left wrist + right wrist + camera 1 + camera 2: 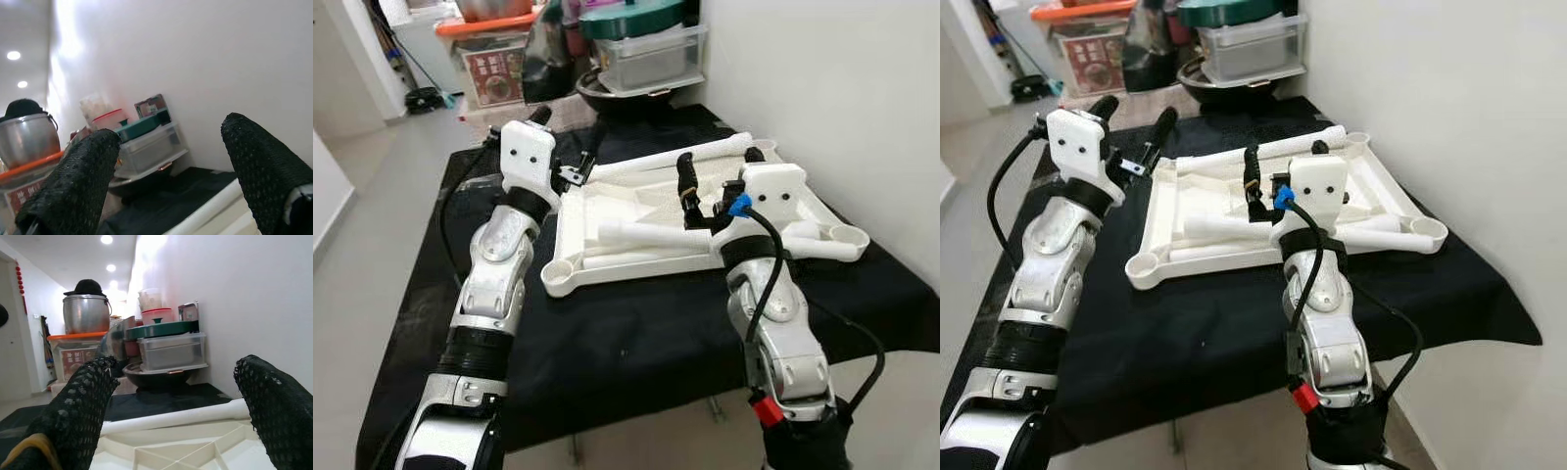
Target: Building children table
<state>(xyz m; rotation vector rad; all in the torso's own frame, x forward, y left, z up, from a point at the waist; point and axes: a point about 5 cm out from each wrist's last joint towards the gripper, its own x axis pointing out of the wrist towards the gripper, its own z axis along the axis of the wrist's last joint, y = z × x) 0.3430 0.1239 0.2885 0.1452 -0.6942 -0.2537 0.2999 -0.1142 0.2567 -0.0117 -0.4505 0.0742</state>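
Right gripper [713,186] spread, empty, nearer; loose leg [651,235] below at 7 o'clock, long axis 9-to-3. Left gripper [570,135] spread.

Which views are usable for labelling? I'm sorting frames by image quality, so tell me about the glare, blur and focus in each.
Left eye view: sharp, evenly lit, white tabletop crisp against the black cloth. Right eye view: equally clear. Left wrist view: wall washed out by glare, fingers close and soft. Right wrist view: background pot sharp, near fingers slightly blurred, ceiling lights flaring.
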